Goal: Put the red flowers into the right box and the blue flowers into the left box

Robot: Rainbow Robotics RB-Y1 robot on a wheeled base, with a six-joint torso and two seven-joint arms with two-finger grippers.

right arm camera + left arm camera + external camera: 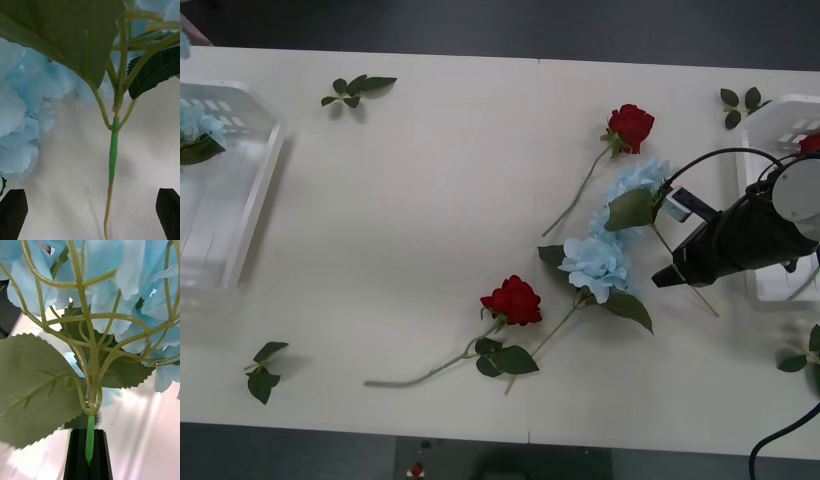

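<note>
My right gripper (667, 276) hangs low over the table (410, 260), its two black fingers (13, 213) spread wide apart and touching nothing. Between them, in my right wrist view, runs the thin stem (113, 150) of a blue flower, green where it meets the leaves and tan nearer the fingers, lying on the white surface. Just ahead of this gripper lie two of the blue flowers (596, 264), one head against the other, with big green leaves around them. Beyond them, farther from the gripper, rests one red rose (631, 126); another of the red flowers (513, 301) lies past the blue heads on the opposite side, well apart from my fingers. Right behind my right arm sits the right box (763, 128), with a bit of red showing at its rim.

My left gripper (89, 461) has its black fingers pressed together, pinching the green stem of a third blue flower (112, 285), whose pale ruffled head and serrated leaves stand upright above the fingertips. The left box (250, 190) stands at the far left end of the table, a blue head showing inside it. Loose leaf sprigs (356, 90) lie scattered across the table
</note>
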